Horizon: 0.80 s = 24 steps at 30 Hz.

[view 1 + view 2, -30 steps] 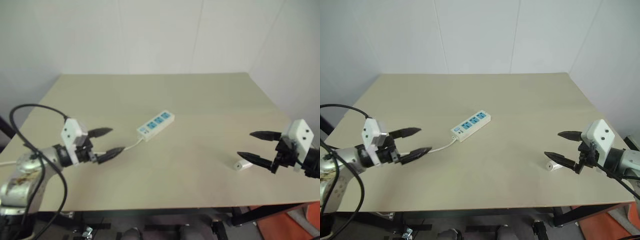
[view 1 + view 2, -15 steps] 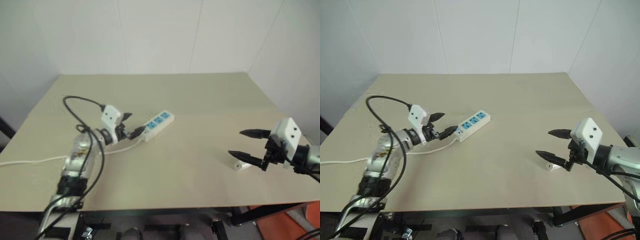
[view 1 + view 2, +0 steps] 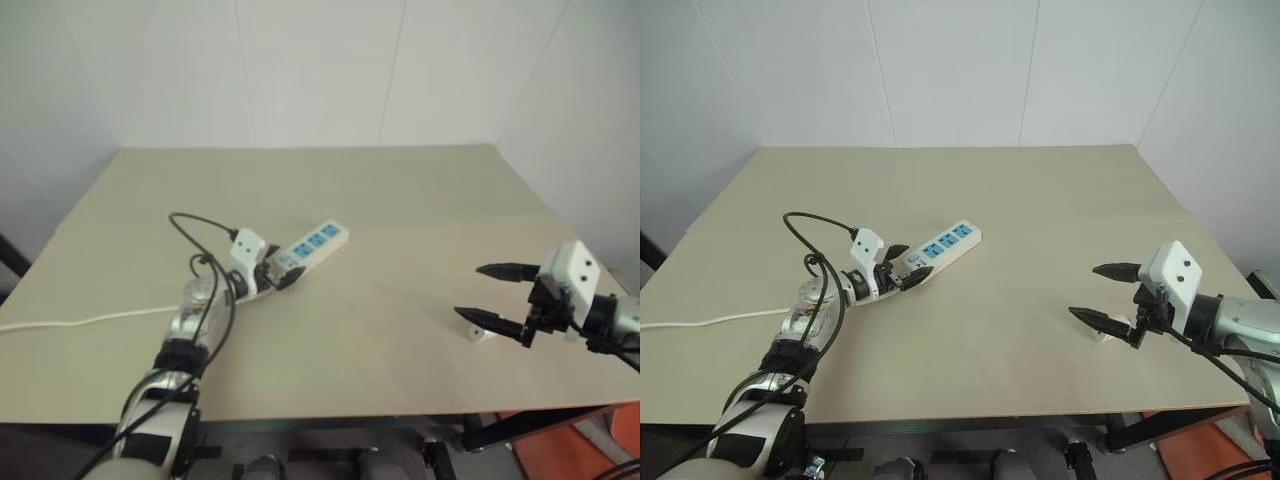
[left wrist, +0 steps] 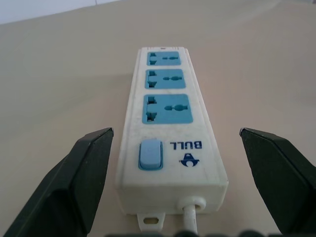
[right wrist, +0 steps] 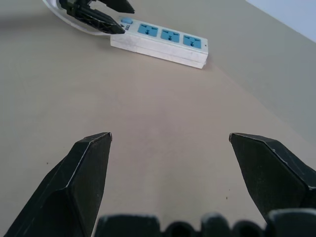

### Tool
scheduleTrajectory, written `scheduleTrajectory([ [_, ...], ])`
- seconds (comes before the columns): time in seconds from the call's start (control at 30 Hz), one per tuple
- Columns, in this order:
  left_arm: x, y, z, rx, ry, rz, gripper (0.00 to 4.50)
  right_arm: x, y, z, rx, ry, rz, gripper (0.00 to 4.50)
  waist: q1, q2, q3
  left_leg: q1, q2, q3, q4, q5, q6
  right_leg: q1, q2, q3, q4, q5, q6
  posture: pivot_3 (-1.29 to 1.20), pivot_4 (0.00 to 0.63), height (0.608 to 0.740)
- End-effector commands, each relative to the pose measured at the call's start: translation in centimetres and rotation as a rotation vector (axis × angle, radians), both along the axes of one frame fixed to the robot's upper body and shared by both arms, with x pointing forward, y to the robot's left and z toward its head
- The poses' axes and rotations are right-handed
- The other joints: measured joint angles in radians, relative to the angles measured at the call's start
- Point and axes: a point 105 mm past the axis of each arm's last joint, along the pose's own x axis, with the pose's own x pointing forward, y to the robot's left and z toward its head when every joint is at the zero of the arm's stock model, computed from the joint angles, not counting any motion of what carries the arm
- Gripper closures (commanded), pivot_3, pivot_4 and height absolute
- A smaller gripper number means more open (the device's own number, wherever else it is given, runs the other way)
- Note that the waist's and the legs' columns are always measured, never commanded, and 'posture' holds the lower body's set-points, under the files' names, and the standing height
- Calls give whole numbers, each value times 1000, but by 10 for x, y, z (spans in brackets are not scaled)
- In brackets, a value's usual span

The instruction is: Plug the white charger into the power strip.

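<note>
Far left of the power strip [image 3: 940, 247]: a thin white cord [image 3: 710, 320] trailing across the beige table [image 3: 1040, 190] toward the strip's near end.

At that cord end: left gripper [image 3: 908, 268], black fingers spread wide, one on each side of the strip, gripping nothing. In the left wrist view, fingers [image 4: 74, 182] flanking the strip's end with a gap on both sides, no contact visible.

Power strip itself: long flat white bar, lying flat and diagonal on the table. Three blue socket panels in a row, a pale blue rocker switch nearest the cord, a small blue logo with lettering beside the switch, a mounting tab at the end where the cord enters. All three sockets unoccupied.

Well to the right of the strip, near the table's right edge: the white charger [image 3: 476, 332], small, rounded, cube-like, lying on the table surface.

Just beside the charger: right gripper [image 3: 1102, 295], fingers parted wide, empty, lower fingertip well above the charger, not touching it.
</note>
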Motion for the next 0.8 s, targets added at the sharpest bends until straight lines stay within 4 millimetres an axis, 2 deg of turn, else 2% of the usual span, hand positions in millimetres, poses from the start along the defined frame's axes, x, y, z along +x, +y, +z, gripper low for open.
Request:
scheduleTrajectory([
  [0.03,6,-5,7,-9,-23,-3,18,-5,2,14,8,-59,10,0,1,0,0,0,0,0,0,0,0,0,0,0,0,0,0,0,150,740],
  [0.37,14,-14,-11,9,29,13,18,-9,11,23,27,-95,18,0,2,0,0,0,0,0,0,0,0,0,0,0,0,0,0,0,150,740],
  [0.73,13,-26,-32,68,61,1,18,-13,13,24,32,-97,11,0,22,-1,-3,2,-1,0,1,0,0,2,0,0,0,0,1,0,150,740],
  [0.8,12,-26,-36,74,68,-4,412,-14,14,24,31,-97,12,0,22,-1,-5,2,-1,0,1,0,0,3,0,0,0,0,1,0,150,740],
])
